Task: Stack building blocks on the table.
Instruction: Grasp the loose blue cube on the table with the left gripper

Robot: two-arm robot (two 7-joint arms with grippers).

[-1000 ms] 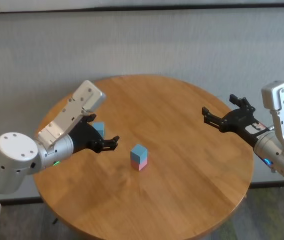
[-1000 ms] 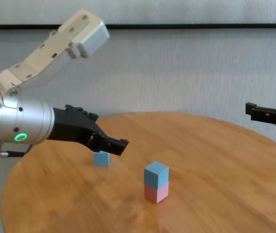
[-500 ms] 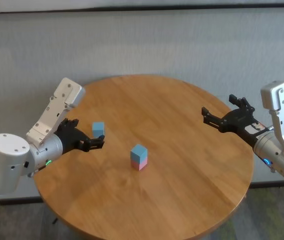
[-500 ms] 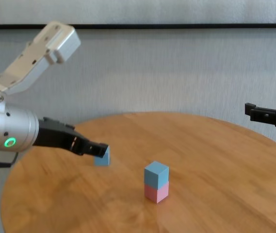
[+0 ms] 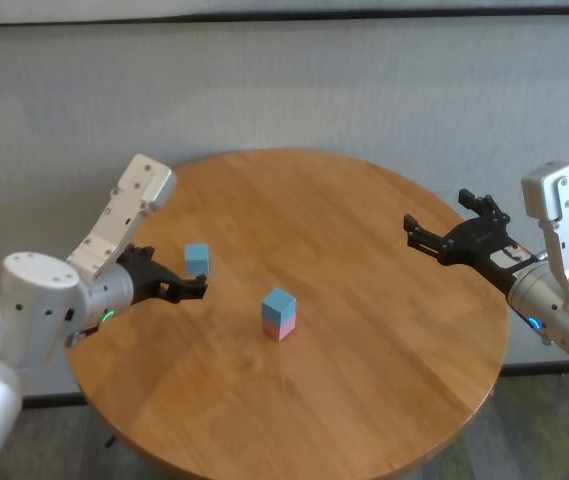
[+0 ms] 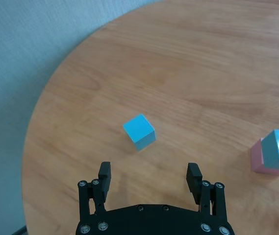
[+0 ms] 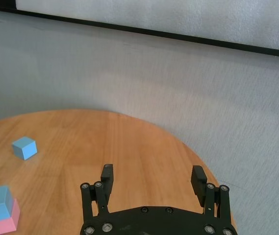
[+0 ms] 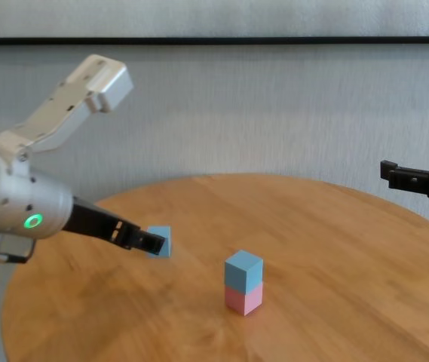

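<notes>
We find the left gripper (image 6: 149,178) spread wide and empty, low over the round honey-brown wooden table (image 5: 364,300). The loose light blue matte cube (image 6: 139,131) lies just ahead of its jaws, centred between them. The blue-on-pink stack (image 5: 278,314) stands farther off to its side. We judge the cube light, rigid and unlikely to slip; take it across two opposite flat faces. The right gripper (image 5: 446,224) hangs spread, well apart.

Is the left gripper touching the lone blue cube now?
Apart. In the left wrist view, bare table shows between the open left gripper and the lone blue cube.
</notes>
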